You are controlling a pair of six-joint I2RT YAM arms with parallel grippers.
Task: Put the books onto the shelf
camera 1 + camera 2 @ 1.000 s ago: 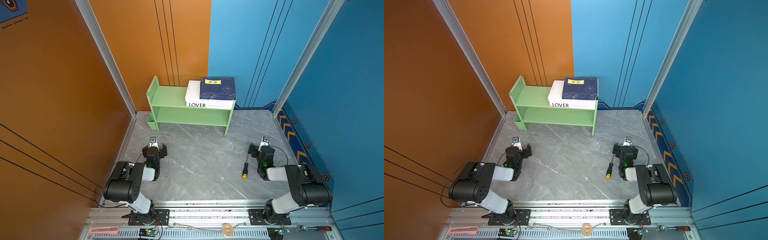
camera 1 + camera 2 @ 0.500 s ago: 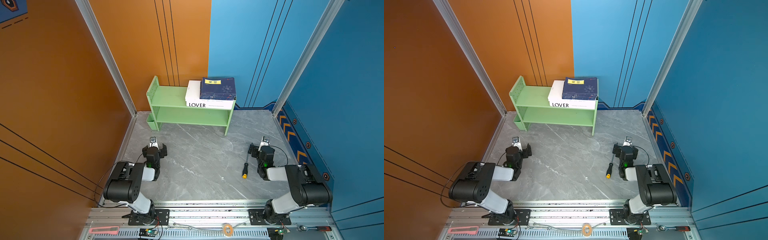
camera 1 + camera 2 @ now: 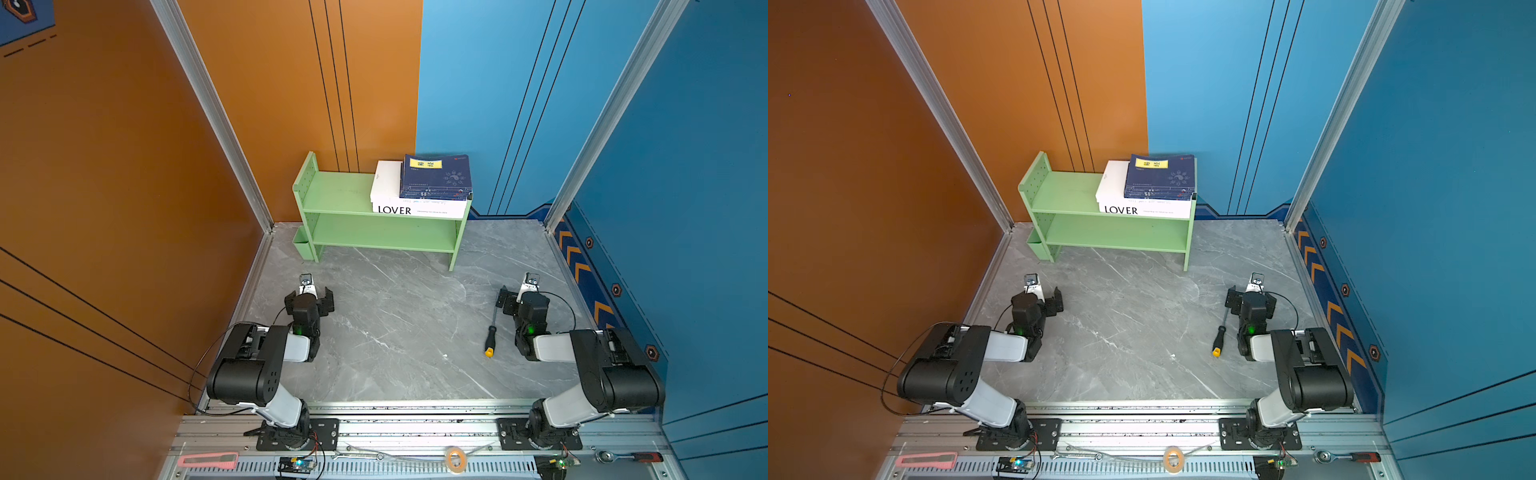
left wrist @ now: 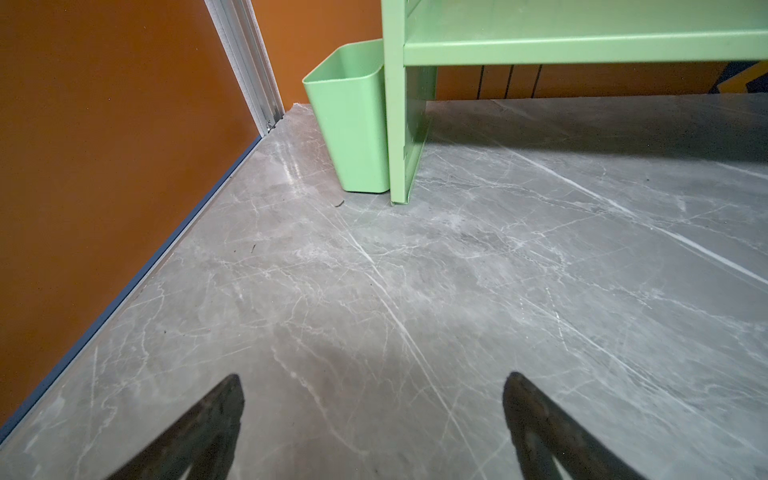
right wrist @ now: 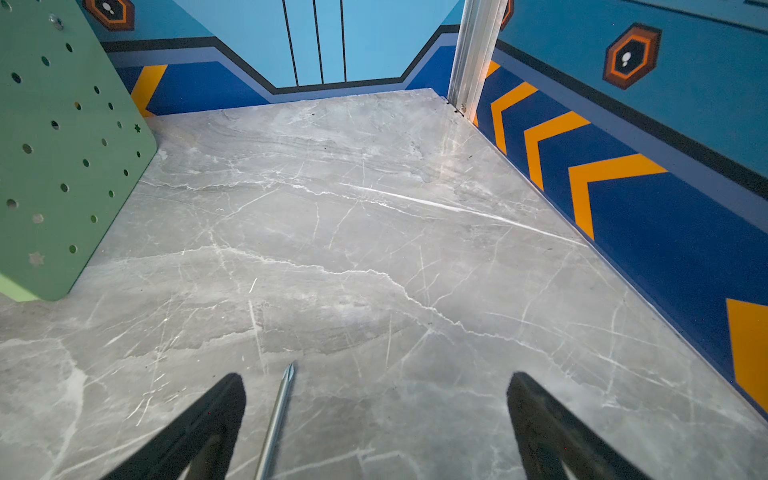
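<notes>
The left gripper [image 3: 310,296] stands open and empty, low over the bench [image 3: 395,340] near its front-left corner. The right gripper [image 3: 523,297] is open and empty too, toward the front-right corner. A screwdriver [image 3: 492,328] lies just beside it, with the tip between the jaws. The white book [image 3: 415,208] and the dark blue books [image 3: 436,176] upon it lie at the right end of the shelf [image 3: 340,195], on the top board. I judge the task done. Any move should first lift straight up, sparing the screwdriver. The bench's middle is free, but its side edges are close.
</notes>
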